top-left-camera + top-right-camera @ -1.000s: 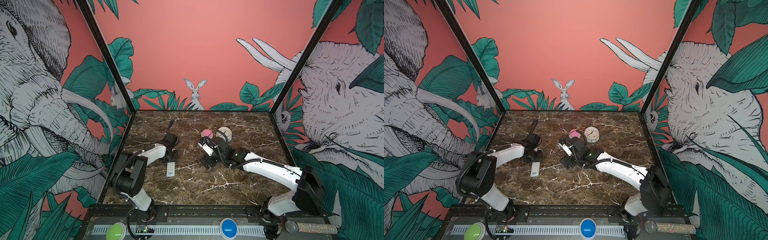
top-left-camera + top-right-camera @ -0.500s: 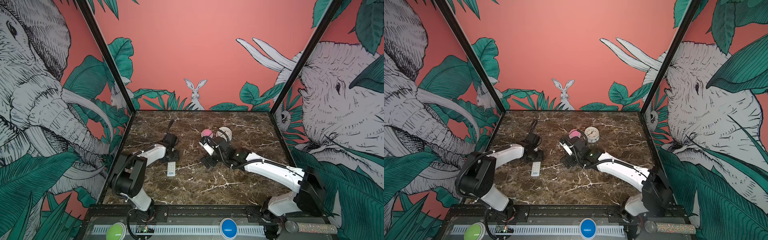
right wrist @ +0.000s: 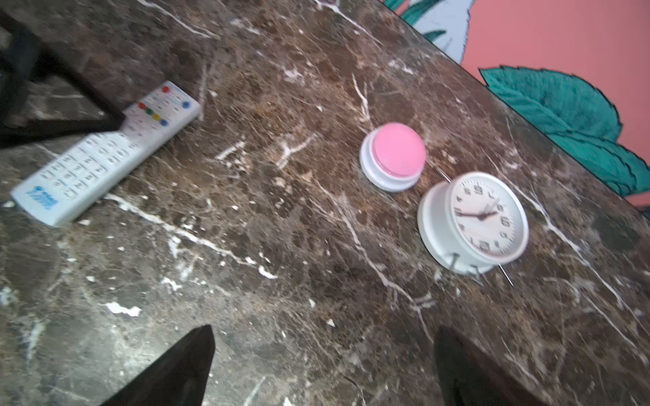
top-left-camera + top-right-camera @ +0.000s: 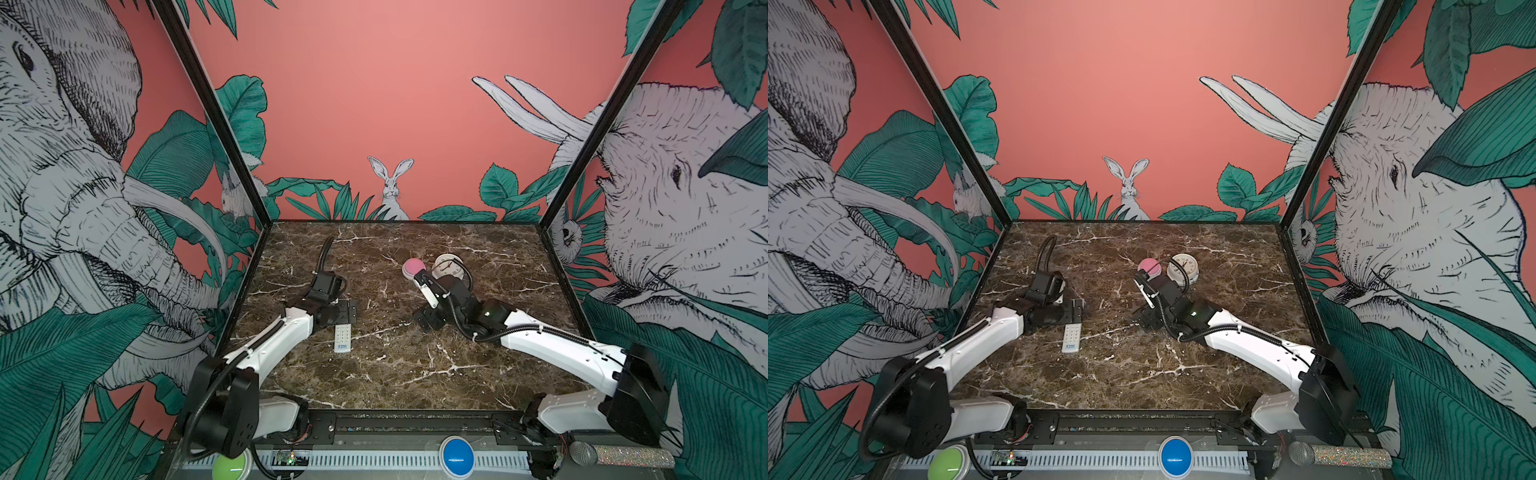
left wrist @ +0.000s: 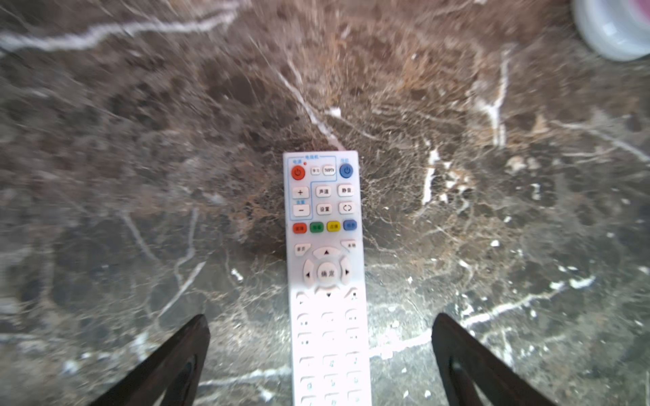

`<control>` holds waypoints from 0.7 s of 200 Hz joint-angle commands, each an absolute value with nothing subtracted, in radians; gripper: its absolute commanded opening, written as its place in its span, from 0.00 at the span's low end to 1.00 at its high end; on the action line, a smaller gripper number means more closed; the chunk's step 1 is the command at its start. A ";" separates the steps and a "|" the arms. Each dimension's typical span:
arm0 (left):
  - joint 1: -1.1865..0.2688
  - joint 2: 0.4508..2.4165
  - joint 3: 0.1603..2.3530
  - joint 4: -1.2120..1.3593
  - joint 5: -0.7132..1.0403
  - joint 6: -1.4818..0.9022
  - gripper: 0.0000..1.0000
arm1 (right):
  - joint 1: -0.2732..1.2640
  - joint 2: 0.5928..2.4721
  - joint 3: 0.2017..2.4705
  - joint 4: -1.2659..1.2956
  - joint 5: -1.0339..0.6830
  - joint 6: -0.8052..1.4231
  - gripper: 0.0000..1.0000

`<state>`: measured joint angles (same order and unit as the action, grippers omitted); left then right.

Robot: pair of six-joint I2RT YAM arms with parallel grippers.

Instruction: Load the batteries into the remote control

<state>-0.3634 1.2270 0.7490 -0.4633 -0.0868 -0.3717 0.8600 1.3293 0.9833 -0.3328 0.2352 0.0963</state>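
left hand (image 5: 320, 316) spread wide, right hand (image 3: 323, 328) spread wide, left held low, right held higher

On the table (image 4: 395, 374), left of middle: remote control (image 4: 343, 338), flat, keys up, lengthwise front to back, logo end nearest the front edge. Over its far half in both top views: left gripper (image 4: 348, 309), 2 fingers (image 5: 176, 358) set to either side of it (no contact visible in the left wrist view). Toward the back, just right of middle: dome button (image 4: 412, 267) and clock (image 4: 448, 266) side by side, button on the left, clock on the right, close but apart. In front of those 2, well right of the remote control: right gripper (image 4: 430, 322), over bare table. Below the front edge: 2 round buttons (image 4: 457, 455), well apart.
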 commanded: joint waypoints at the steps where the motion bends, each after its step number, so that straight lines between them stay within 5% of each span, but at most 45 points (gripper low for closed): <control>1: -0.360 1.124 0.713 -0.457 -0.165 -0.321 0.99 | 0.806 1.244 0.923 -0.292 0.315 0.165 0.99; 87: -0.352 0.946 0.633 -0.446 -0.481 -0.353 1.00 | 0.591 0.867 0.605 -0.179 0.570 0.195 0.99; 140: -0.339 0.957 0.610 -0.410 -0.642 -0.372 0.99 | 0.448 0.795 0.469 -0.081 0.663 0.205 0.99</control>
